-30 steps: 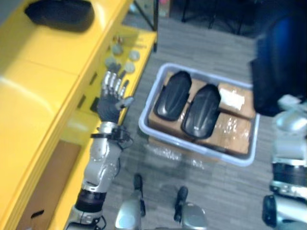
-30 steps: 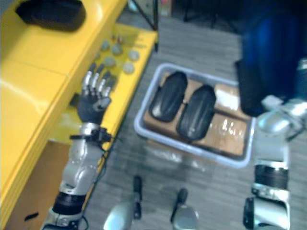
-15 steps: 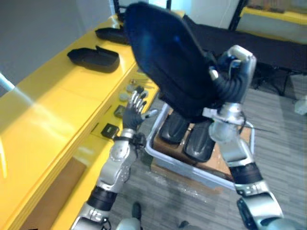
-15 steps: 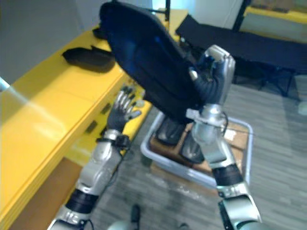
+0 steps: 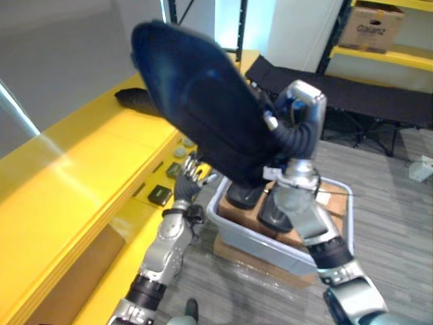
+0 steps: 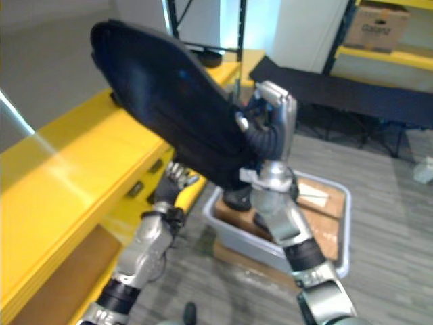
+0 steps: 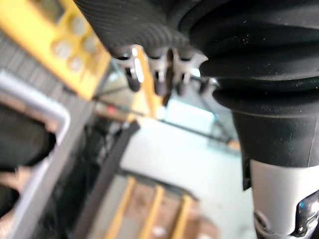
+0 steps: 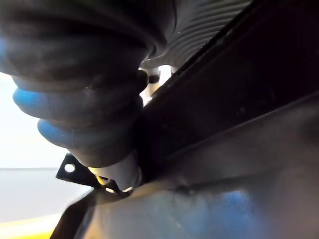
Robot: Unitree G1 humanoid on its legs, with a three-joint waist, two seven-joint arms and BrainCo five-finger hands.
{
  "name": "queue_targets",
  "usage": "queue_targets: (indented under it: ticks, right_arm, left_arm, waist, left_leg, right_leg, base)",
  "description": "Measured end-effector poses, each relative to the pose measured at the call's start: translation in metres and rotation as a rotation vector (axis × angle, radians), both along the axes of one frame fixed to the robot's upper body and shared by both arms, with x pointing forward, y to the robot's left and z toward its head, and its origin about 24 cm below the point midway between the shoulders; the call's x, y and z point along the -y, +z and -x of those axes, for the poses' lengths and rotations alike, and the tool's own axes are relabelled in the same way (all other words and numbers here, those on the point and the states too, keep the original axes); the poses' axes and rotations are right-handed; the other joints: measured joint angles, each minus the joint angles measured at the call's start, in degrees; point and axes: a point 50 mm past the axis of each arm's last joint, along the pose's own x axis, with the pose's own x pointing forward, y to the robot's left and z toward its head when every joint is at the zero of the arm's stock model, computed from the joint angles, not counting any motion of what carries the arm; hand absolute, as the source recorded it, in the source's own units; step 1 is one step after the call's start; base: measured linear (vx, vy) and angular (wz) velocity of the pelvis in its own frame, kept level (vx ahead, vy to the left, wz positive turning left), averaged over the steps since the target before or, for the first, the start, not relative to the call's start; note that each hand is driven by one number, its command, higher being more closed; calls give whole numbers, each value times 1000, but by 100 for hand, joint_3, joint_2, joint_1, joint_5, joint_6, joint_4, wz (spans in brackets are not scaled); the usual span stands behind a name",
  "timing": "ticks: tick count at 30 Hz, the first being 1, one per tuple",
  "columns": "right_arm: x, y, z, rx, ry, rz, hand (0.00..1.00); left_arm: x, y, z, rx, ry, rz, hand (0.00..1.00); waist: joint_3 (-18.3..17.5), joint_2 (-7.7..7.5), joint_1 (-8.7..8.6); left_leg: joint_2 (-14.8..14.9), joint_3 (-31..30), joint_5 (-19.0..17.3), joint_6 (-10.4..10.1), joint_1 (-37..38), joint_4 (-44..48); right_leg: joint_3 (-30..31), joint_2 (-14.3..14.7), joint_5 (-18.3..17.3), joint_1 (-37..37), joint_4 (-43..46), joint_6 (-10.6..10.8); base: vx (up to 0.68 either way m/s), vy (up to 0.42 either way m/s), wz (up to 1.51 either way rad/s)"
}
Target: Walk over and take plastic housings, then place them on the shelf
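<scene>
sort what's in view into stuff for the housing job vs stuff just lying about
Job:
- held housing, gripped in right hand
- spare housings in grey bin
- placed housing on yellow shelf
- left hand, idle by the shelf

Lying about:
- cardboard box
- black cot
- small round parts
</scene>
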Motion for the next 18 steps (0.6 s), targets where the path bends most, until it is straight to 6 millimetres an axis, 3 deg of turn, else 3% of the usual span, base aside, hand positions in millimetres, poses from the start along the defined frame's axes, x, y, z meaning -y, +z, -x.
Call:
queue_targets:
  ticks: [10,18]
  right_arm:
    - [2,-34,-3,-85,-65,17,100]
    - [4,-37,-2,-101,-71,20,100]
  left_arm:
    - [17,6,4,-30,-137,328,0]
    - [21,6,7,-39,-190,462,0]
  waist:
    - [-13,16,-27]
    - [-88,132,-22]
  left_leg:
    - [-7,-3,11,-5,15,1]
    - [17,-12,46,-9,46,0]
  right_leg:
    - [3,10,22,-5,59,7]
    - [29,26,-38,-8,138,-71]
  base:
    - [9,1,0]
    - [-24,7,0]
